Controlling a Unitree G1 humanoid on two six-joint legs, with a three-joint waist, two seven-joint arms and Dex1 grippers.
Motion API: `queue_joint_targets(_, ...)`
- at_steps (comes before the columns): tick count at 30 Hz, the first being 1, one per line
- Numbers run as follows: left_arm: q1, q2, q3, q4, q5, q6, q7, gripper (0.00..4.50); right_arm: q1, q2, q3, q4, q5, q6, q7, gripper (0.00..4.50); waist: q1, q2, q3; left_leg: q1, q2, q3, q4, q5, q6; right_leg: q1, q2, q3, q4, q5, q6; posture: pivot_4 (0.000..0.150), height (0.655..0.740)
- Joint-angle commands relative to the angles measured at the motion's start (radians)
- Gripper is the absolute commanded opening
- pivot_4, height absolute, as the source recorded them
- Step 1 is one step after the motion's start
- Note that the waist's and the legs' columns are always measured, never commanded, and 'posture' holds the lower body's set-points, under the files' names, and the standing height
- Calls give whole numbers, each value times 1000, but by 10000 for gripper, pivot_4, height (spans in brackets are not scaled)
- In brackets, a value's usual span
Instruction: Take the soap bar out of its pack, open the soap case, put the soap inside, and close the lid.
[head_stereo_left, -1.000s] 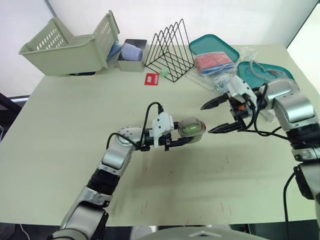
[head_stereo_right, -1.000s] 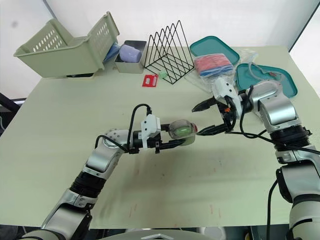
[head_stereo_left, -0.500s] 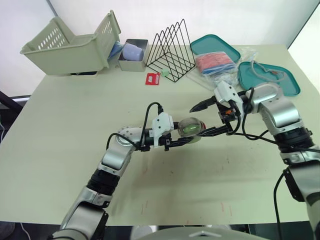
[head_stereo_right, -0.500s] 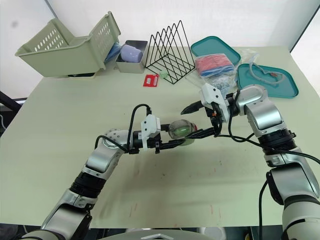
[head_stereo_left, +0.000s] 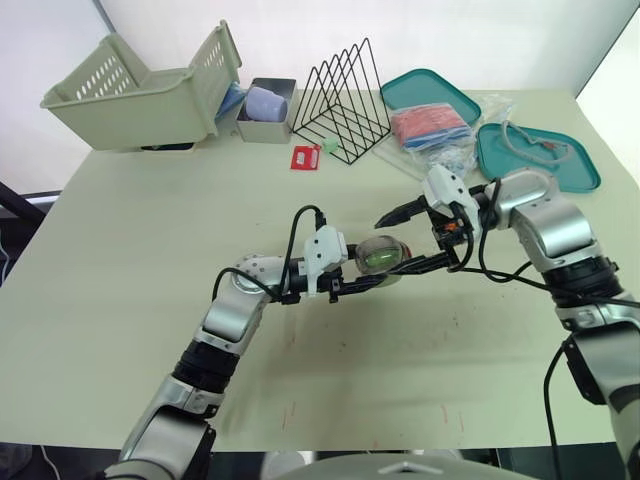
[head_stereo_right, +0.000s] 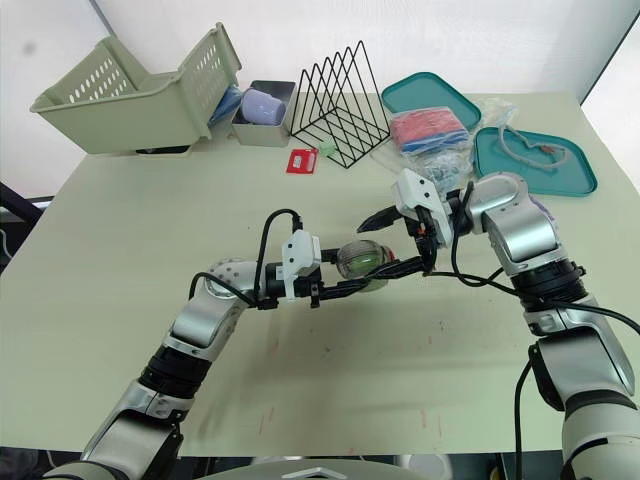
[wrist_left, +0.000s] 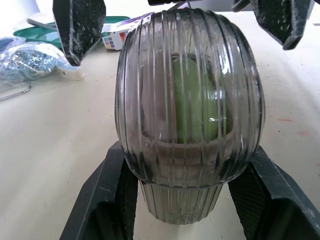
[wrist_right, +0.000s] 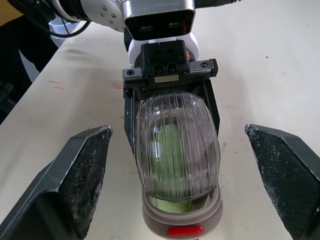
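Holding the soap case (head_stereo_left: 378, 256) just above the middle of the worktop (head_stereo_left: 120, 260), the left tool (head_stereo_left: 390, 268) pinches it low on its two sides, with the black fingers (wrist_left: 107, 200) pressed against the grey base. In the left wrist view the fingers are cut off by the lower edge, and the base is mostly hidden between them.

The ribbed clear lid (wrist_right: 177, 145) is still partly open over the base. The green soap (wrist_left: 192, 100) is inside, but the ribs blur its outline, so its exact shape is hard to make out. At the end of the base facing the right wrist camera there is a small red catch (wrist_right: 185, 231). The lid is not latched.

The right tool (wrist_right: 178, 135) is spread wide, with one finger (wrist_right: 80, 175) on each side of the case and not touching it. In the head views its lower finger reaches close to the end of the case, and whether it touches there I cannot tell.

Behind the case, the left wrist view shows a small printed box (wrist_left: 115, 37), mostly covered by the lid and one right finger.

At the far edge of the worktop are a tilted pale basket (head_stereo_left: 140, 95), a grey tub (head_stereo_left: 265, 105), a black wire rack (head_stereo_left: 340, 100), a small red card (head_stereo_left: 303, 158), a clear bag with red contents (head_stereo_left: 430, 125) and two teal trays (head_stereo_left: 540, 155).
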Motion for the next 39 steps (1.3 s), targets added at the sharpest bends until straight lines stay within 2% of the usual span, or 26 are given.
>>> queue_joint_targets(1, -2, -5, 7, -47, -5, -11, 7, 19964, -1, 0, -1, -36, -1, -1, -3, 29760, 0, 0, 0, 0, 0, 0, 0, 0, 0, 0, 0, 0, 0, 0, 0, 1500, 7400)
queue_joint_targets(2, -2, -5, 7, -47, -4, -11, 8, 19964, 0, 0, -1, -36, -1, -1, -3, 22620, 0, 0, 0, 0, 0, 0, 0, 0, 0, 0, 0, 0, 0, 0, 0, 1500, 7400)
queue_joint_targets(3, -2, -5, 6, -48, -4, -11, 8, 19964, 0, 0, -1, -37, -1, -1, -3, 18777, 0, 0, 0, 0, 0, 0, 0, 0, 0, 0, 0, 0, 0, 0, 0, 1500, 7400)
queue_joint_targets(24, 1, -2, 10, -50, -5, -6, 7, 19964, 18, -49, -31, -24, 18, -42, 52, 18502, 0, 0, 0, 0, 0, 0, 0, 0, 0, 0, 0, 0, 0, 0, 0, 1500, 7400)
queue_joint_targets(39, 3, 2, 13, -56, -9, 5, 5, 19964, -40, -56, -25, 25, -12, -96, 75, 18502, 0, 0, 0, 0, 0, 0, 0, 0, 0, 0, 0, 0, 0, 0, 0, 1500, 7400)
